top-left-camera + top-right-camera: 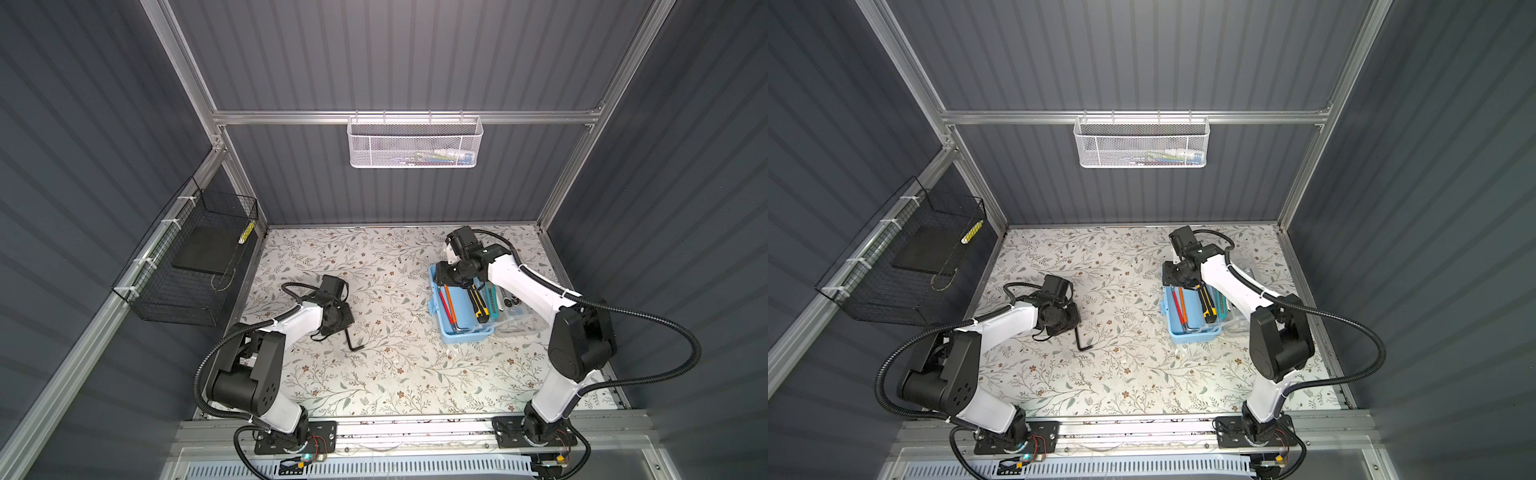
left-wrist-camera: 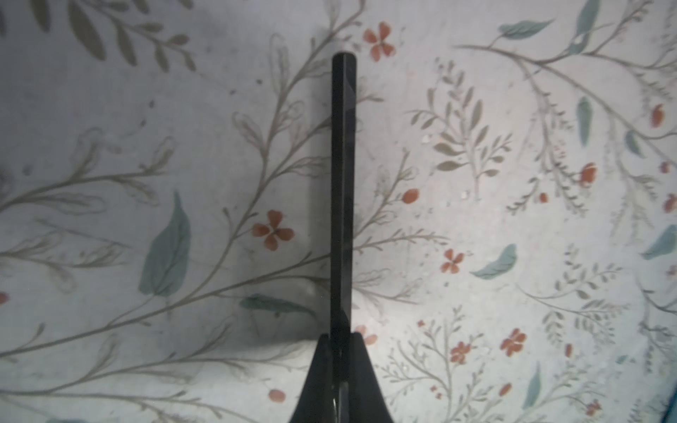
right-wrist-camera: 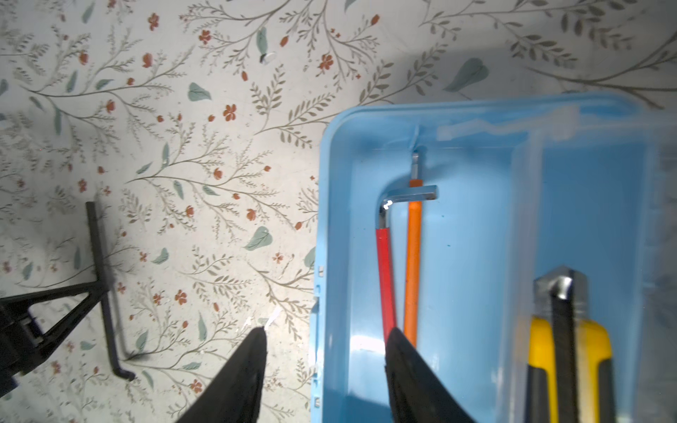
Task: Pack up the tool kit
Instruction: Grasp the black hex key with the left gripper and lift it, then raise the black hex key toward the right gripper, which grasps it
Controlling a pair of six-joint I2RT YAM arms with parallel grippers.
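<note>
1. We see one left gripper (image 2: pixel 340 338) clamped on one black hex key (image 1: pixel 350 340) on the table (image 1: pixel 374 382).
2. To its right, one blue box (image 1: pixel 465 336) holds two sleeved hex keys (image 3: pixel 386 278) and two utility knives (image 1: pixel 478 305).
3. One right gripper (image 3: pixel 328 331), fingers apart, straddles the box wall.

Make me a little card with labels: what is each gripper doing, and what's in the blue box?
left gripper: shut on the black hex key, out on the table
right gripper: open, astride the wall of the box, one finger inside and one outside
in the box: red hex key, orange tool, yellow knife
not packed yet: black hex key
</note>
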